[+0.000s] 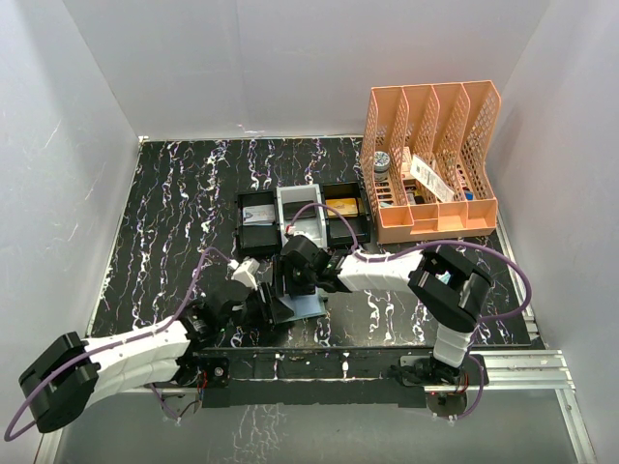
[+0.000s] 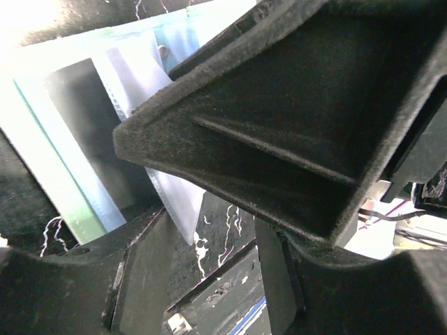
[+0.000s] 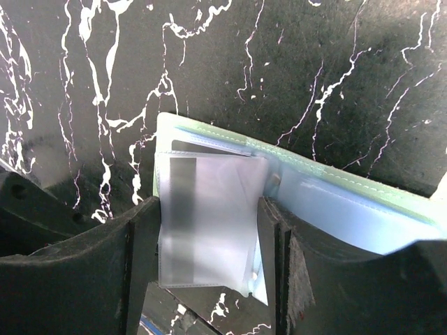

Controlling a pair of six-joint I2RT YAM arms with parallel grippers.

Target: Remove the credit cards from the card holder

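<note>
Between the right claw (image 3: pixel 209 244) jaws, not gripped, a clear sleeve of the opened card holder (image 3: pixel 349 199) juts toward the wrist; left claw (image 1: pixel 253 307) state indeterminate.

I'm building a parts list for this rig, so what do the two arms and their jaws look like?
Both arms have white link covers over black joint housings. The left arm and right arm each carry a looping purple cable. The jaws are matte black, rough-textured and wedge-shaped with ribbed recesses, as on the left gripper and right gripper. No markings are visible.
</note>
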